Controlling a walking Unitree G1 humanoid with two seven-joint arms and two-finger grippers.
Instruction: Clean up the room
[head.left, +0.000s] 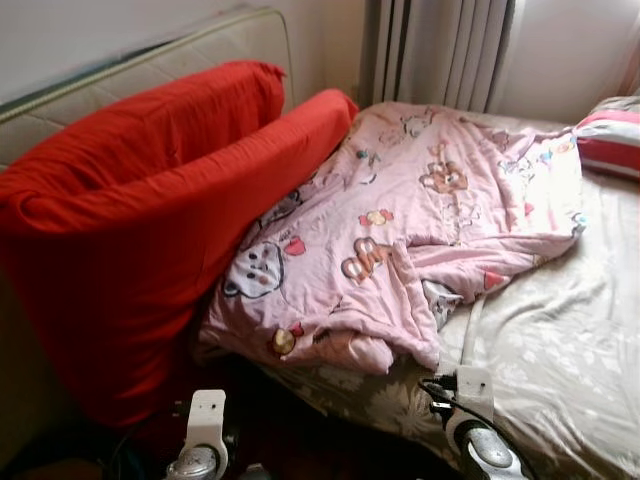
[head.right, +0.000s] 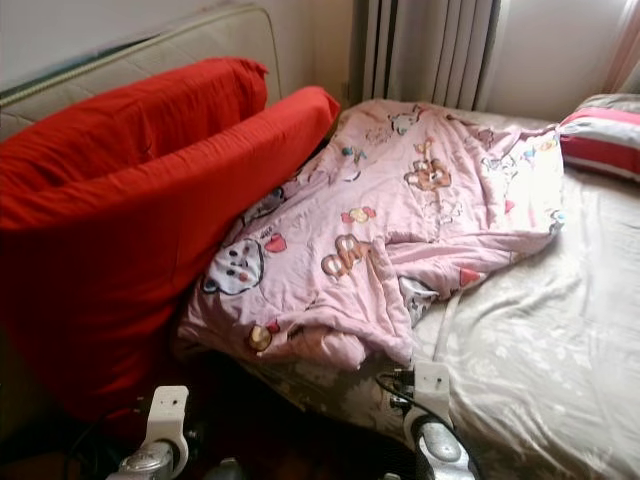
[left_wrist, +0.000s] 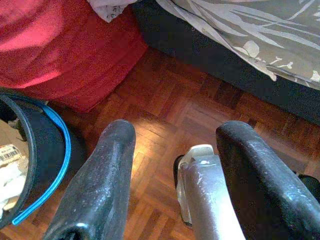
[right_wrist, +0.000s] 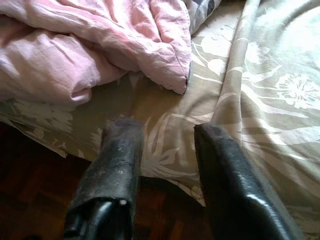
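striped pillow (head.left: 610, 135): cut by frame edge | black bin (left_wrist: 35, 155): partly out of frame

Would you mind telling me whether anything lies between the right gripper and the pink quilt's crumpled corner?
Nothing visible does. The right gripper hovers open over the grey leaf-print sheet, and the pink quilt lies just beyond its fingertips.

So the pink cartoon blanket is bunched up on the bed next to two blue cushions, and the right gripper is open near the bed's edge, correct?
Not quite: the cushions are red, not blue, as the left eye view shows. The rest holds: the pink cartoon blanket lies bunched on the bed beside them, and the right gripper is open over the bed's edge in the right wrist view.
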